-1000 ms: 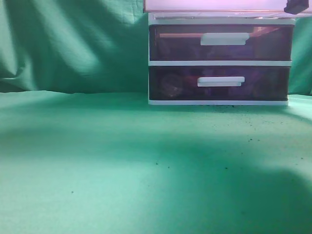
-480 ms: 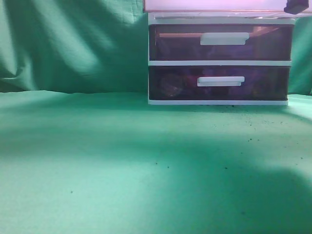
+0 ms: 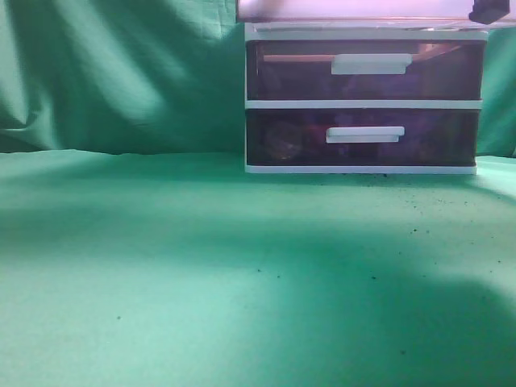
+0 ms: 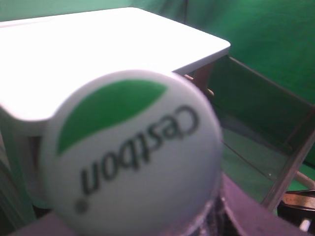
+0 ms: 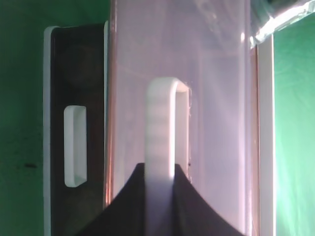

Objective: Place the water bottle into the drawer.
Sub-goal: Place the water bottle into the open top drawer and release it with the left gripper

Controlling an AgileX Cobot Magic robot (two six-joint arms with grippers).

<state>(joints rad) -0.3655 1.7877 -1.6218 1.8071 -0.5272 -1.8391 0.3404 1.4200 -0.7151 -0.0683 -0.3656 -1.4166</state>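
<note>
The water bottle (image 4: 133,152) fills the left wrist view, its white cap with a green leaf and "Cestbon" facing the camera. My left gripper (image 4: 142,223) is shut on it, and its pinkish-mauve fingers show beneath. The bottle hangs beside the white cabinet top (image 4: 98,44), above the pulled-out drawer (image 4: 256,132). My right gripper (image 5: 166,194) is shut on the drawer's white handle (image 5: 165,123). In the exterior view the open drawer (image 3: 355,8) juts out at the top edge, with the right gripper (image 3: 486,11) at its corner.
Two like drawers below stay closed, the middle one (image 3: 290,72) and the bottom one (image 3: 282,139), each with a white handle. Green cloth covers the table (image 3: 201,266) and the backdrop. The cabinet stands at the back right.
</note>
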